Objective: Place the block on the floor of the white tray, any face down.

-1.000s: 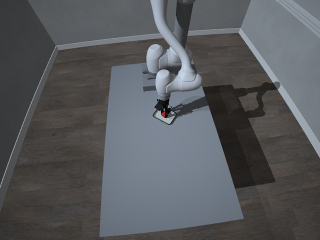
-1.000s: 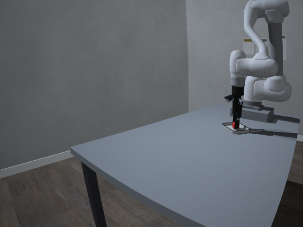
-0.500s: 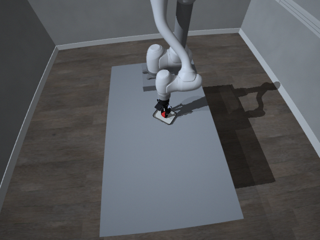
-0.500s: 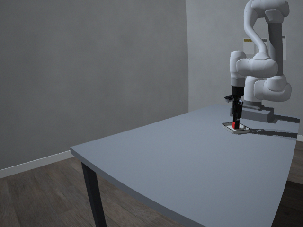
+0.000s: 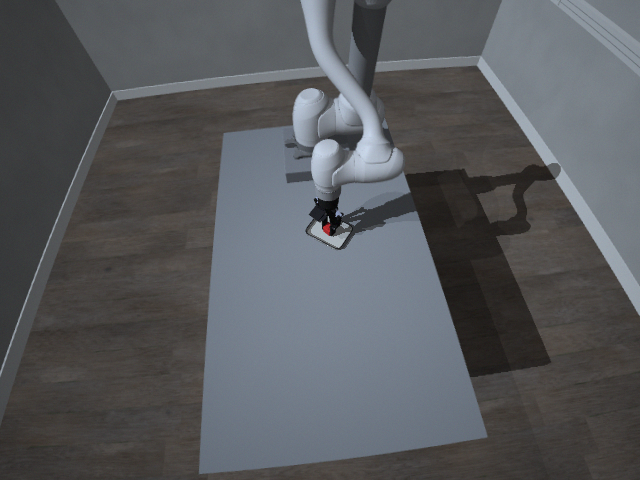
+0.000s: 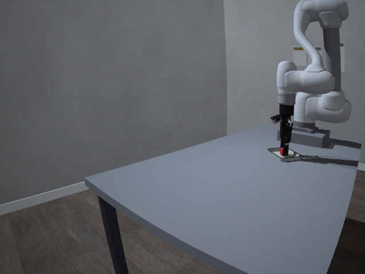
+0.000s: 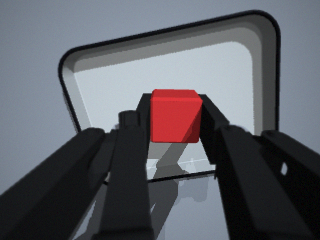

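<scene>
Small red cube [image 7: 175,116] clamped in the black two-finger gripper [image 7: 176,125], right over the white rounded-corner tray [image 7: 90,90]!

The tray lies near the grey table's [image 6: 206,188] far edge, just before the arm's grey base block [image 6: 323,138]. Only the wrist view shows the fingers squeezing both cube sides; the top view shows the arm's shadow.

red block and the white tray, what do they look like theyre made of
Red block, shut in the gripper: probably matte plastic or painted wood; flat even colour, crisp edges, no grain. White tray: likely glossy plastic or enamelled metal; rounded corners, dark rim, and its floor shows the gripper's shadow.
</scene>
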Controlling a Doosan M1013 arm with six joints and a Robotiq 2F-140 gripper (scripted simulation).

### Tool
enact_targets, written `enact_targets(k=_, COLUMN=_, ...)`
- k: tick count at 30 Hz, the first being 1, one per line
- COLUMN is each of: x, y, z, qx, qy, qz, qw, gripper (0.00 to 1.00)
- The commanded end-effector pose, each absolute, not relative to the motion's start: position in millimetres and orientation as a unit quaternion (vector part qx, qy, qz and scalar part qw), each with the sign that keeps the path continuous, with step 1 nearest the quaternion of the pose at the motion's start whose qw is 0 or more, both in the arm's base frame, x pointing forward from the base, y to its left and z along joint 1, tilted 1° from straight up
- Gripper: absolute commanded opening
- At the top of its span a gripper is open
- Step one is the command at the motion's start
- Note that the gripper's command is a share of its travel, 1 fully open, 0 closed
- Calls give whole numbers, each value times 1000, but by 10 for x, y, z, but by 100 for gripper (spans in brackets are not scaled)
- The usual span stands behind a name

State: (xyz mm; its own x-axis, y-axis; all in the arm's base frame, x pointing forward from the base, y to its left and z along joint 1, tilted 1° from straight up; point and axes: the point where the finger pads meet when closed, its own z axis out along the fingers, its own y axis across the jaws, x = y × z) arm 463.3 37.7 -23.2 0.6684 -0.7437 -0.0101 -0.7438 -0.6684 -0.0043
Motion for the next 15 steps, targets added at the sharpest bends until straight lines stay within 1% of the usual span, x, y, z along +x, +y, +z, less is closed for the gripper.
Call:
enact_targets(k=1, x=4611, y=388, z=-254, qx=-913, qy=407, qz=5, qw=3, gripper=10)
enact_targets(k=15, x=4610, y=388, z=-275, qx=-913, qy=407, qz=5, qw=3, gripper=10)
